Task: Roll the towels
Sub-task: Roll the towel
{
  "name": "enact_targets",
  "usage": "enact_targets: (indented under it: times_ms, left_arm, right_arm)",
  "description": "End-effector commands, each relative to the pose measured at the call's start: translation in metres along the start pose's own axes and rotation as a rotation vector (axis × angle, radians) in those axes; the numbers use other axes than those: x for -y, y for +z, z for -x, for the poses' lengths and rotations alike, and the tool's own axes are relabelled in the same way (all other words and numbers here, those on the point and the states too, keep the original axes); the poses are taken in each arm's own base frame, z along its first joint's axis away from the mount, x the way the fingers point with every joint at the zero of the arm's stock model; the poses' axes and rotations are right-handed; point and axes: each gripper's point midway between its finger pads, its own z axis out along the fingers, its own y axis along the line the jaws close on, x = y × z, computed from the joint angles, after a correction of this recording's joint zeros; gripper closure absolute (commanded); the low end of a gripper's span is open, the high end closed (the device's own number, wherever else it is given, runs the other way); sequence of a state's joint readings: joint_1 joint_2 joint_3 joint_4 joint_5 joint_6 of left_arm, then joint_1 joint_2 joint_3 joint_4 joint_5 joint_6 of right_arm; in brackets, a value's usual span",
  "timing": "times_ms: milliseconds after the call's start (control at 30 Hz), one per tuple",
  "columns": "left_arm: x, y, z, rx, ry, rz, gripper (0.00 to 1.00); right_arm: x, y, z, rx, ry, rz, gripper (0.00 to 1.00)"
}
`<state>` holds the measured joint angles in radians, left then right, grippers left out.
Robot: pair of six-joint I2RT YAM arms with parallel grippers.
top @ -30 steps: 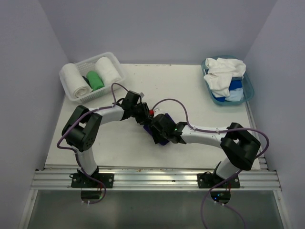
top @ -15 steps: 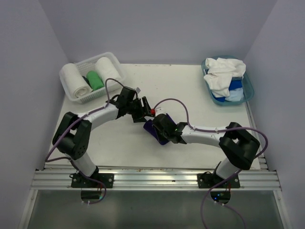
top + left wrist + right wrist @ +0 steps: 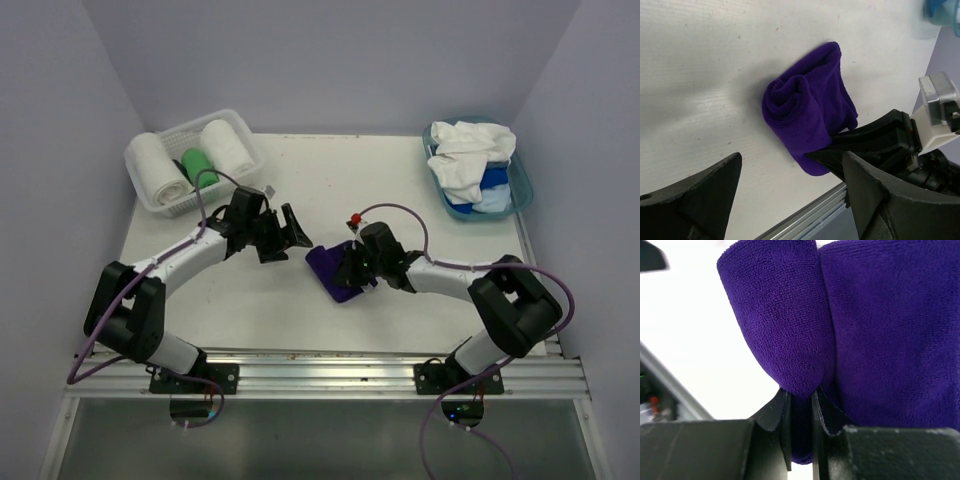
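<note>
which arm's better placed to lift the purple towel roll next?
Right, probably. The right claw is shut on a fold of the purple towel; the left claw stands open, apart from the cloth.

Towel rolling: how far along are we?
Done: two white rolls and a green roll in the basket. In hand: purple towel rolled on the table, right gripper pinching its end, left gripper open beside it. Left: white towels and blue towels heaped unrolled in the tub.
</note>
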<state>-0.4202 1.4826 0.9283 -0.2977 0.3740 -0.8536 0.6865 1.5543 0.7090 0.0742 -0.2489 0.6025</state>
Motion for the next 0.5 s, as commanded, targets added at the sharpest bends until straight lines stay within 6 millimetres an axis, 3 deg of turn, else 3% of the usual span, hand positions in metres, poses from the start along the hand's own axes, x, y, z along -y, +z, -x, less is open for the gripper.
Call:
enact_targets:
  times_ms: [0, 167, 467]
  left_arm:
    - [0.007, 0.008, -0.012, -0.037, 0.03, -0.039, 0.13]
    - [0.011, 0.022, -0.025, -0.066, 0.044, -0.057, 0.12]
    - [0.001, 0.035, -0.038, -0.095, 0.042, -0.037, 0.17]
  right_arm:
    - [-0.024, -0.01, -0.021, -0.099, 0.103, 0.168, 1.0]
    - [-0.026, -0.015, -0.021, -0.11, 0.182, 0.236, 1.0]
    - [-0.023, -0.017, -0.018, -0.14, 0.339, 0.325, 1.0]
